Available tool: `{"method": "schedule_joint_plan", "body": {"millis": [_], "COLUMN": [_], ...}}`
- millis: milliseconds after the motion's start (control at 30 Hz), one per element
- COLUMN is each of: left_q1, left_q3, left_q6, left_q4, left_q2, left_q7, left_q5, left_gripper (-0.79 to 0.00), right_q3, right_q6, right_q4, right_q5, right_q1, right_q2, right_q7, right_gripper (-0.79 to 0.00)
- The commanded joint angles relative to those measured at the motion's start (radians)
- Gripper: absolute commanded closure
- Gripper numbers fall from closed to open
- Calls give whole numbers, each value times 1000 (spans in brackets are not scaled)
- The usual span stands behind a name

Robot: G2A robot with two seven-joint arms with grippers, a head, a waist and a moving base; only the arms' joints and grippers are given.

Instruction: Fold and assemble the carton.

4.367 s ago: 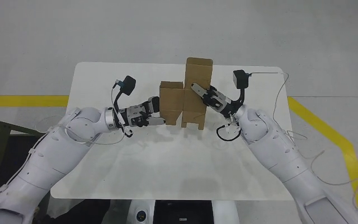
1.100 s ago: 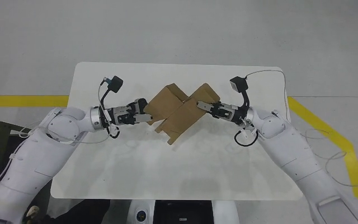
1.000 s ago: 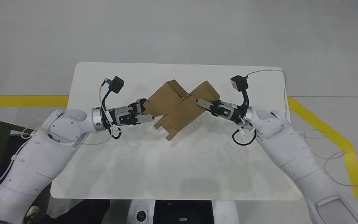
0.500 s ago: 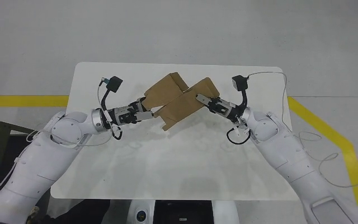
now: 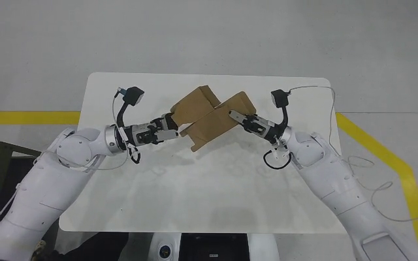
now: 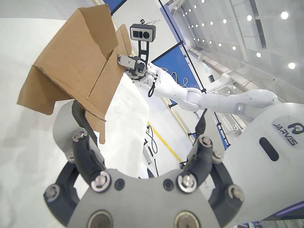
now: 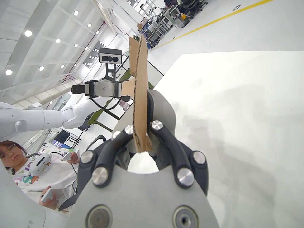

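white table on grey floor with yellow line.

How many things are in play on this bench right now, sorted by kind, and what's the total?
carton: 1
grippers: 2, the left gripper open, the right gripper shut on the carton
table: 1
Total: 4

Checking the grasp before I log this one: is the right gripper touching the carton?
Touching. In the right wrist view, the edge of the carton sits clamped between the fingers of the right gripper.
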Motion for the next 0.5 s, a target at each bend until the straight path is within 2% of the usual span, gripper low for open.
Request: {"method": "schedule_joint_plan", "body": {"millis": [0, 467], "left_q1": [-2, 2], "left_q3": [-1, 19], "left_q6": [9, 100], "left_q4": [5, 34], "left_q2": [-4, -32], "left_q7": [14, 83], "left_q5": [7, 41], "left_gripper": [-785, -785], "right_q3": [2, 14], "right_q6": [-1, -3], "right_q4": [-2, -14], "right_q5": [1, 9], "right_q1": [-2, -11], "right_q2": [-2, -15], "right_q7": [4, 23], "right_gripper": [0, 0]}}
